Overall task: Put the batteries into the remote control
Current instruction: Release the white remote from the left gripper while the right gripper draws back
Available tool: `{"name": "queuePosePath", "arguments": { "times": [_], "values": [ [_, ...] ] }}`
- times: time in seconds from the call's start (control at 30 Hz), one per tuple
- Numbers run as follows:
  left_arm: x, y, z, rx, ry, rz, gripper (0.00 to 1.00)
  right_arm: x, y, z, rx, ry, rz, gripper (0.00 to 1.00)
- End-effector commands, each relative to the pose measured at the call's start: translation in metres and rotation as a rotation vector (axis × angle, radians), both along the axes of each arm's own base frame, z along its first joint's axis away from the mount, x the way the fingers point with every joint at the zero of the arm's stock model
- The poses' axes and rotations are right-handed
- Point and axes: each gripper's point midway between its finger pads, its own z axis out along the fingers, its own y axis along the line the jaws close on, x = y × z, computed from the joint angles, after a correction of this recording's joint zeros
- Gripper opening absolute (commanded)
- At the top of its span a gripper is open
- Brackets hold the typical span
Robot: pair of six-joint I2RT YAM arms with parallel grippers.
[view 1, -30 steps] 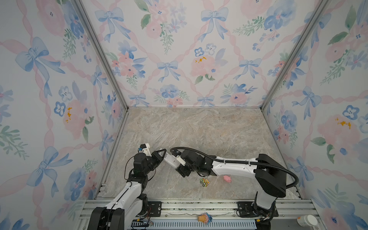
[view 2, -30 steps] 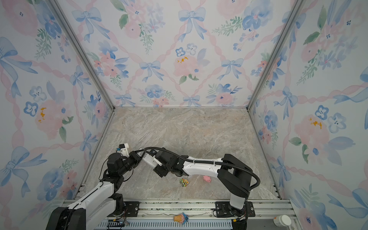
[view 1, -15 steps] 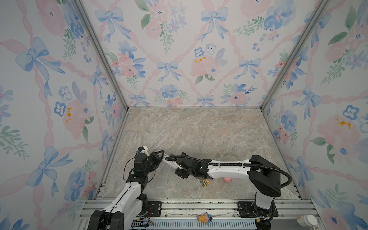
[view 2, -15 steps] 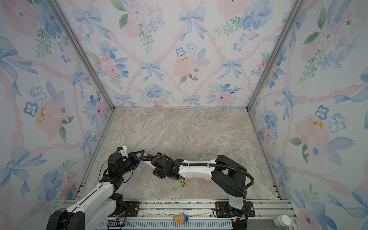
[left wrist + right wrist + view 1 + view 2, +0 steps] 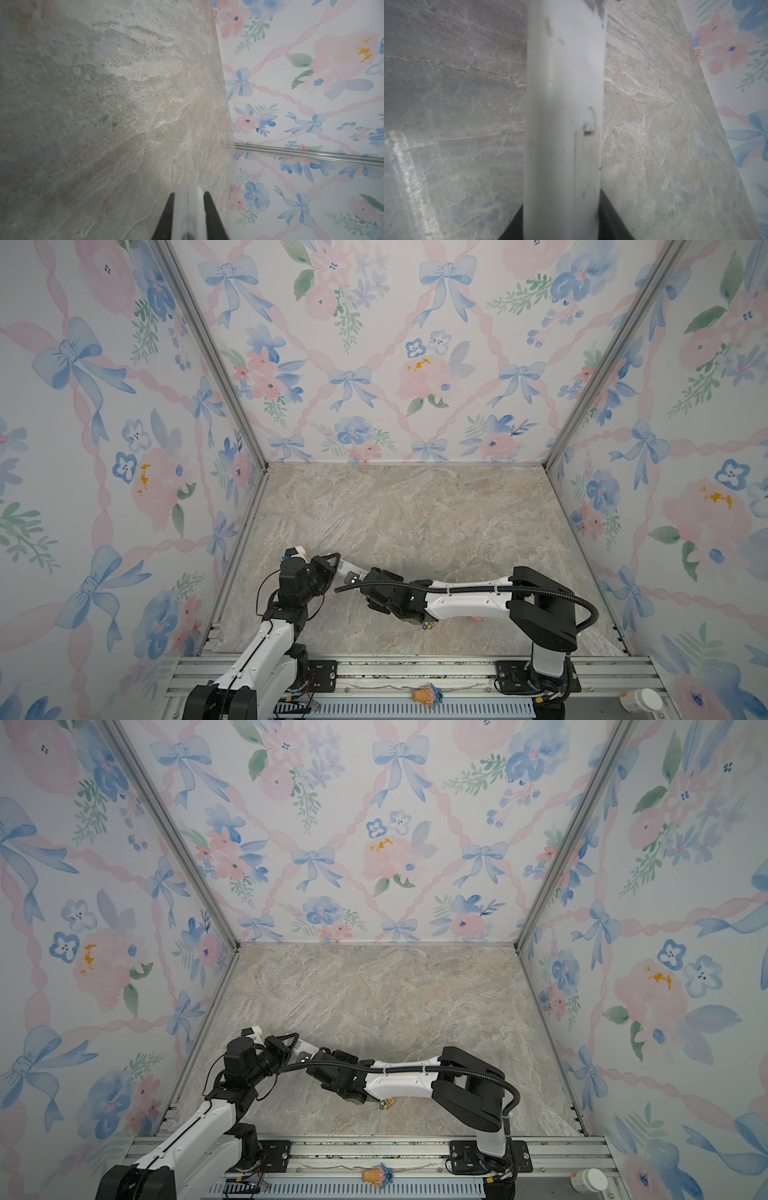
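Near the floral left wall (image 5: 166,531), left gripper (image 5: 189,195) clamps the long white plastic remote control (image 5: 564,83); right gripper (image 5: 560,218) straddles it, grip unclear. We reckon we're bracing it two-handed; next, open its white back cover (image 5: 586,166).

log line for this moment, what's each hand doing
left hand: shut on remote | right hand: around remote, grip unclear | batteries: not seen

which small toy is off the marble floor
The orange-and-blue toy on the front metal rail; the toy car and pink pig lie on the marble.
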Motion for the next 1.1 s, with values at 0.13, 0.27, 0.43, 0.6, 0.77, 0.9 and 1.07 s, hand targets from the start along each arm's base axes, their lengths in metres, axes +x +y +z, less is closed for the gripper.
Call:
{"name": "queuePosePath", "arguments": {
  "times": [0.13,0.27,0.43,0.6,0.77,0.9,1.07],
  "values": [
    [0.003,-0.007,0.016,-0.009,-0.037,-0.042,0.44,0.011,0.000,0.010,0.017,-0.057,-0.045,0.13],
    [0.005,-0.007,0.022,0.017,-0.063,-0.056,0.82,0.010,-0.004,0.010,0.032,-0.049,-0.048,0.05],
    [0.008,-0.011,0.026,0.065,-0.091,-0.105,0.98,0.011,-0.014,0.008,0.106,0.044,-0.073,0.00],
    [0.006,-0.007,0.016,0.090,-0.073,-0.090,0.98,0.013,-0.027,0.015,0.185,0.114,-0.103,0.02],
    [0.006,-0.004,0.010,0.119,-0.066,-0.084,0.92,0.013,-0.036,0.025,0.248,0.171,-0.120,0.07],
    [0.006,-0.001,0.007,0.146,-0.062,-0.081,0.90,0.016,-0.044,0.028,0.298,0.213,-0.141,0.13],
    [0.006,0.002,0.001,0.178,-0.048,-0.073,0.90,0.023,-0.059,0.045,0.386,0.247,-0.170,0.21]
  ]
}}
